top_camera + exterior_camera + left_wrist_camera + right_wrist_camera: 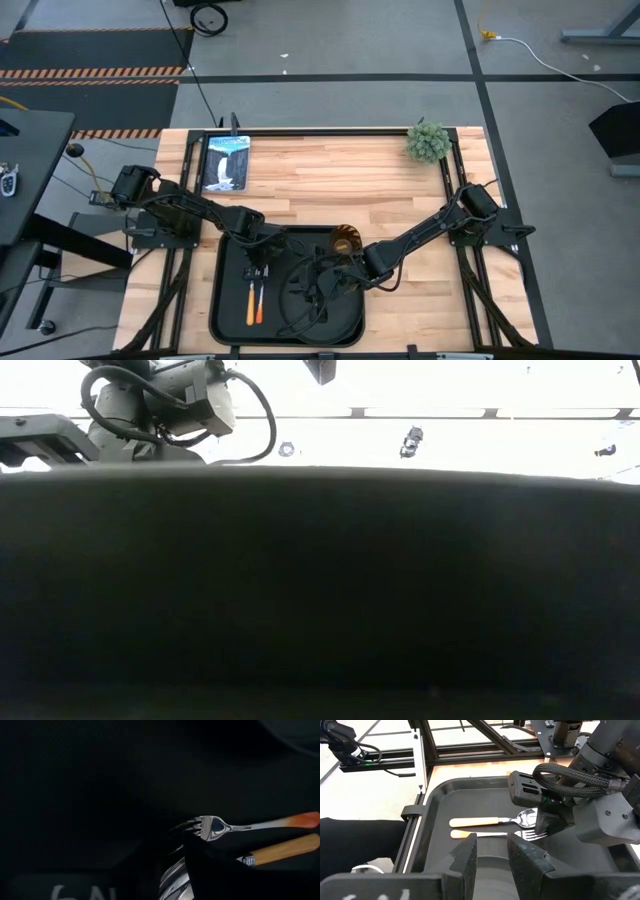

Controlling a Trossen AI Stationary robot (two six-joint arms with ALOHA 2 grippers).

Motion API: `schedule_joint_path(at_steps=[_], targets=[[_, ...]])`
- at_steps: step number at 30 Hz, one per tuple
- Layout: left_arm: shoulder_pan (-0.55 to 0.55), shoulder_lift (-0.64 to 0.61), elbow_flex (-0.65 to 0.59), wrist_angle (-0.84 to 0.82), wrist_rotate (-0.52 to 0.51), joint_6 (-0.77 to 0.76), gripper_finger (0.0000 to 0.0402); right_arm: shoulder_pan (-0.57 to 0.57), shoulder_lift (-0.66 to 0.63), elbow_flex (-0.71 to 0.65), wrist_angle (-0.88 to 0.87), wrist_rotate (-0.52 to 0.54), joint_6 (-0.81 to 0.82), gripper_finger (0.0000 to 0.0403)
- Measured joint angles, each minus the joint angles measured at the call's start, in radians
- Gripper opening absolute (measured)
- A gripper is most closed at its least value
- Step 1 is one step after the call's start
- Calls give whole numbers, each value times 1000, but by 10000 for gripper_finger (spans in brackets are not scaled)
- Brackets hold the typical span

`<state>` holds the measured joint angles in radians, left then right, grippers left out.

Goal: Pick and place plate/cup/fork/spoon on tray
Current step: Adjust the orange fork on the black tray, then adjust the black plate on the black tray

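The black tray (225,325) lies at the table's near edge. The spoon (490,821) and the fork (492,834) lie side by side on its left part, orange handles toward the near edge. They also show in the left wrist view, the fork (220,826) above the spoon (280,851). My left gripper (258,268) hangs low over their heads. The amber cup (345,241) stands inside the tray's far edge. The black plate (303,312) lies on the tray's right part. My right gripper (492,854) is over the plate, its fingers a narrow gap apart.
A small green plant (428,142) stands at the table's far right corner and a picture card (225,162) lies at the far left. Bare wood shows between them and to the right of the tray. A dark wall (320,590) close to the camera fills the low view.
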<state>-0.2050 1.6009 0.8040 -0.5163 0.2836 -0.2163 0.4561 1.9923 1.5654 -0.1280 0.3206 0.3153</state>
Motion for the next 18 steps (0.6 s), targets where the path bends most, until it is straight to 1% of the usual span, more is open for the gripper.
schedule_joint_path(at_steps=[11,14,18], targets=[[0,-1,0,0,6,-16,170,0,0,0,2,0,0,114],[0,-14,6,-3,19,-21,186,0,0,0,11,0,0,114],[0,-44,39,-38,19,-18,196,0,0,0,19,-1,-1,114]])
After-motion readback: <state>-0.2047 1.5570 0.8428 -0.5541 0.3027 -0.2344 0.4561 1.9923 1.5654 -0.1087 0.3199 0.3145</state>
